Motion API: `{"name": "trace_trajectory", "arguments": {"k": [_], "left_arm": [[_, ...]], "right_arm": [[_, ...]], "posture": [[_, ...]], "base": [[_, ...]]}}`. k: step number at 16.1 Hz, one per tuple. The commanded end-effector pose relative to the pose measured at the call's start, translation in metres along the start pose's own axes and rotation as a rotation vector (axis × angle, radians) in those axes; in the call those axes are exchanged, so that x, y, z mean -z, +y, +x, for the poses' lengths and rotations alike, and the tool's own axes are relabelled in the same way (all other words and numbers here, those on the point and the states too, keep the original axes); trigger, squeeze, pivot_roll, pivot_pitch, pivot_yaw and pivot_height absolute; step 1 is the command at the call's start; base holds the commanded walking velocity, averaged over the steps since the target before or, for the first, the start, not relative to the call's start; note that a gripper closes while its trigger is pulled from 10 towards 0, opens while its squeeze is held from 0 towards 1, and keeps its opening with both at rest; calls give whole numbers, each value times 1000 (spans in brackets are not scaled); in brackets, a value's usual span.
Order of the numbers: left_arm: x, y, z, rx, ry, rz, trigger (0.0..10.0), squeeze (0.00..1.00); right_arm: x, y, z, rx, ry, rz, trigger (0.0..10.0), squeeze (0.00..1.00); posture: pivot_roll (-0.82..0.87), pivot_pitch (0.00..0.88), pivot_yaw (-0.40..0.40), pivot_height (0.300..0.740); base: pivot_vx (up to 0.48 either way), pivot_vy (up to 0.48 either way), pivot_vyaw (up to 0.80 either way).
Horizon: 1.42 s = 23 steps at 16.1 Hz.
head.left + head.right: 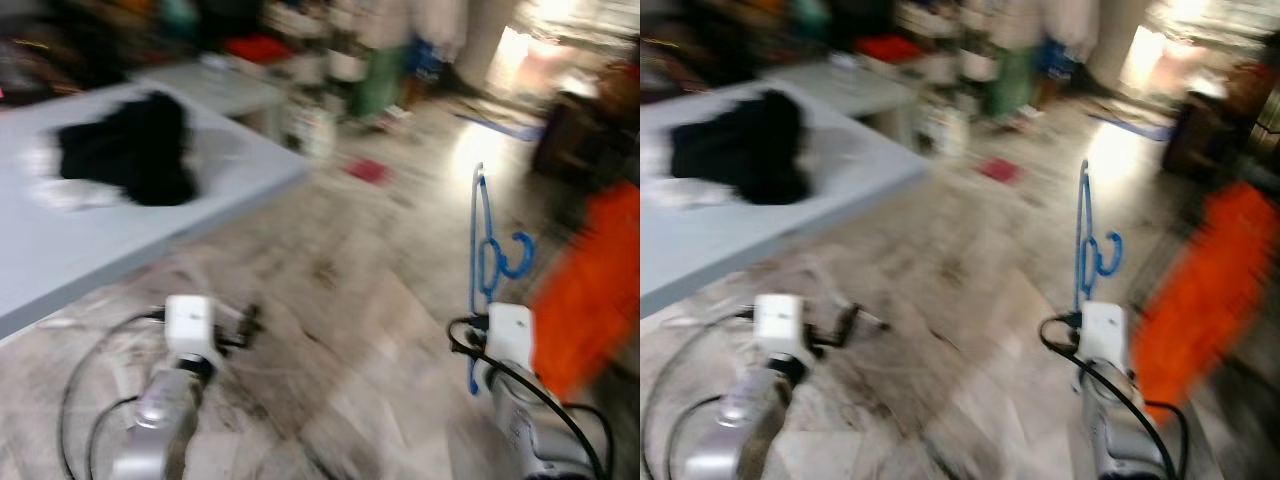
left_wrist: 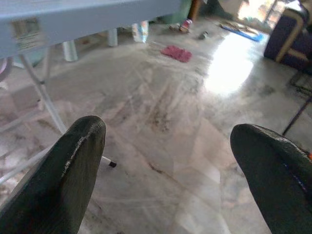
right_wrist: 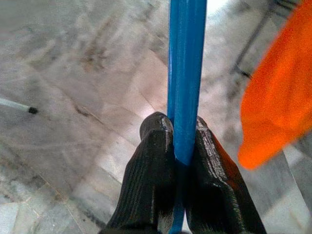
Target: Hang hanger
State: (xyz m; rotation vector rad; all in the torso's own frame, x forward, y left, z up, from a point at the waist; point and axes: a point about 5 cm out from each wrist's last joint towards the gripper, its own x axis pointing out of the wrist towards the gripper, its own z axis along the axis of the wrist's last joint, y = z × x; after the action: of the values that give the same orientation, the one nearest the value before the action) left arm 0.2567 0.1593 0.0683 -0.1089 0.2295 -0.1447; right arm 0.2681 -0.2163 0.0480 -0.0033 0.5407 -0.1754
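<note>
Left eye view: blurred, likely the robot is on the move; a pale blue table (image 1: 120, 235) stands on the left with a black garment (image 1: 135, 148) lying on top, marble floor (image 1: 340, 300) ahead, cluttered stuff at the back too smeared to name, and something orange (image 1: 590, 295) low on the right. The right gripper (image 1: 478, 345) holds a blue hanger (image 1: 480, 255) upright, hook curling off to the side partway up, well apart from the table. The left gripper (image 1: 250, 322) sits high over the floor with nothing in it. Right eye view: same scene; hanger standing up from the right arm, orange thing just beyond it, a small red scrap (image 1: 1000, 170) on the floor further off. Left wrist view: two black fingers (image 2: 73, 170) spread wide, bare floor between them, table legs and the table's edge beyond. Right wrist view: both fingers (image 3: 151, 180) clamped tight on a flat blue bar of the hanger, which runs straight up between them; orange thing beside it. Step in hand looks like carrying the hanger to wherever it hangs; no rail or rod can be made out. Next move calls for finding a rail, raising the hanger, and turning the hook over it before letting go.
</note>
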Motion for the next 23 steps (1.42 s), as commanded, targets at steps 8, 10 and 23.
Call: {"name": "trace_trajectory", "arguments": {"k": [8, 10, 23], "left_arm": [[-2, -8, 3, 15, -22, 110, 10000, 0], [-5, -5, 3, -21, -61, 157, 10000, 0], [-2, -20, 3, 142, -71, 76, 10000, 0]], "right_arm": [[-1, -9, 2, 55, -8, 13, 10000, 0], [1, -11, 2, 68, 0, 14, 10000, 0], [2, -13, 4, 94, 17, 24, 10000, 0]], "posture": [[51, 0, -32, 740], [52, 0, -31, 740], [34, 0, -31, 740]], "base": [[0, 179, -800], [0, 0, -800], [251, 0, -533]]}}
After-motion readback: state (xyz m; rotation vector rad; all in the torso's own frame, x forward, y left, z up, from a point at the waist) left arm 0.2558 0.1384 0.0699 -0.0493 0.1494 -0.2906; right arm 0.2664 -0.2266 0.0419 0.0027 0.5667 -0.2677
